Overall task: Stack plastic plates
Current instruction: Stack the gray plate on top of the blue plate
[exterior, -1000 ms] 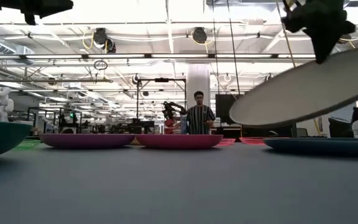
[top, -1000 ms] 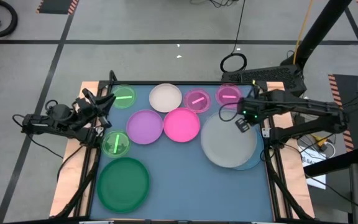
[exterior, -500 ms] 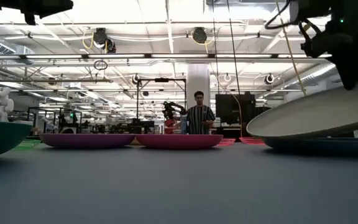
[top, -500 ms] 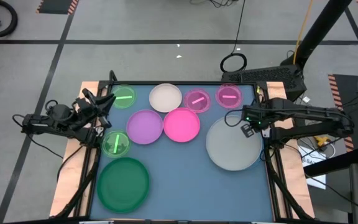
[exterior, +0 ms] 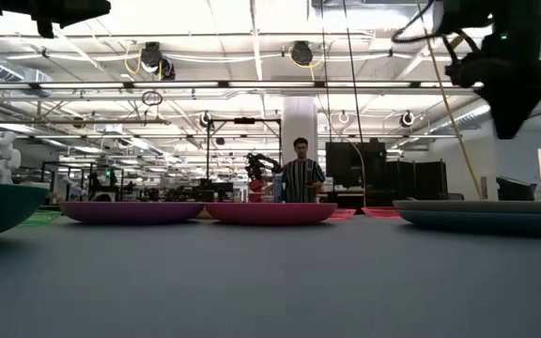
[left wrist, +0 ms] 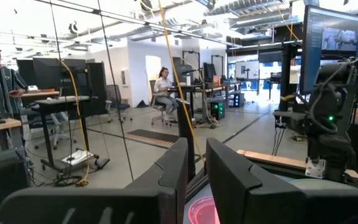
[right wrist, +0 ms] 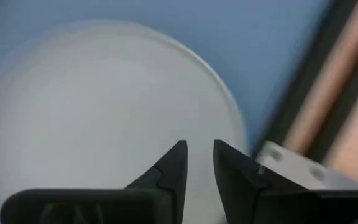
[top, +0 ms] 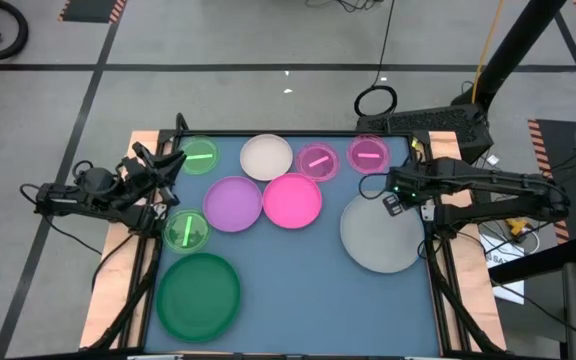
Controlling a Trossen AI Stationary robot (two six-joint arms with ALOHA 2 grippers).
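The large white plate (top: 383, 235) (right wrist: 104, 112) lies flat on the blue plate (exterior: 486, 222), which shows only as a rim under it in the low view. My right gripper (top: 392, 200) (exterior: 515, 131) (right wrist: 201, 146) hovers above the white plate's far edge, open by a narrow gap and empty. The dark green plate (top: 199, 293) sits at the near left. The purple (top: 233, 203), hot pink (top: 292, 200) and medium white (top: 266, 157) plates lie mid-table. My left gripper (top: 173, 158) (left wrist: 196, 146) waits at the left edge, slightly open.
Two small green plates (top: 199, 157) (top: 186, 230) lie near the left gripper, and two small pink ones (top: 317, 161) (top: 368, 154) along the far edge. Bare blue table (top: 298, 290) shows between the dark green and white plates. A person stands in the room beyond.
The right gripper has lowered the white plate from a steep tilt until it lies flat on the blue plate. It has let go and now stands clear above it. The plate has shifted slightly toward the table's right and near edges.
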